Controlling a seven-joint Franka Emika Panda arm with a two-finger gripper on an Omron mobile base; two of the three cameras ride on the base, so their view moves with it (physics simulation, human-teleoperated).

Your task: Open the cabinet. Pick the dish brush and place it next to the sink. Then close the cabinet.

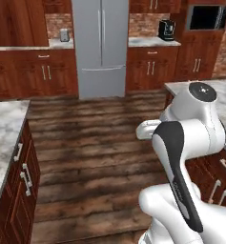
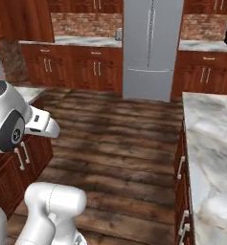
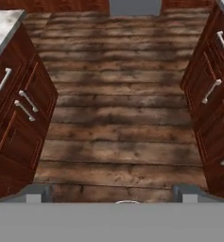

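fridge (image 1: pixel 101 45) top cut off, microwave (image 1: pixel 206 17) wholly in view, toaster-like object (image 1: pixel 64 35) too small to identify

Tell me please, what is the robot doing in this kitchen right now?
Nothing is being handled at the moment. The robot's white arm is folded close over its base, in the aisle of wooden floor between two marble counters. The gripper points down the aisle toward the grey fridge and holds nothing; its fingertips stand wide apart. No dish brush or sink is visible, so the task looks not yet begun.
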